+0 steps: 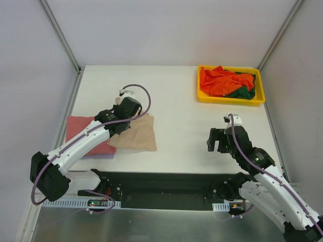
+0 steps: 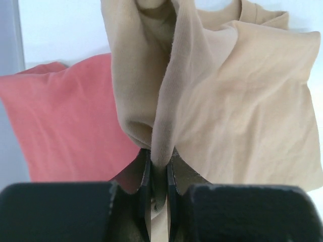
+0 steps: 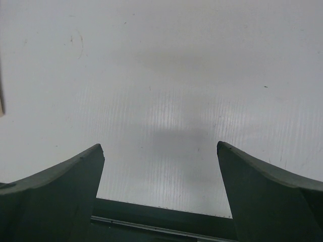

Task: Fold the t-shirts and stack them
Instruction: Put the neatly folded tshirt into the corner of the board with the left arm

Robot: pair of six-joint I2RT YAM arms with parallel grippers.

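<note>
Top external | yellow tray [image 1: 229,100]: orange shirt [image 1: 217,80], green shirt [image 1: 245,93] | left tool [image 2: 159,157] pinching tan shirt [image 2: 242,111] | right tool [image 3: 159,149] wide open, empty

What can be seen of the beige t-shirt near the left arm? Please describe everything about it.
The beige t-shirt is soft, plain tan cloth, folded into a rough rectangle. It lies on the left half of the white table. Its left edge reaches the dusty red t-shirt beside it. The left gripper is shut on a ridge of its cloth, lifted into a loose upright fold, while the rest lies fairly flat.
</note>
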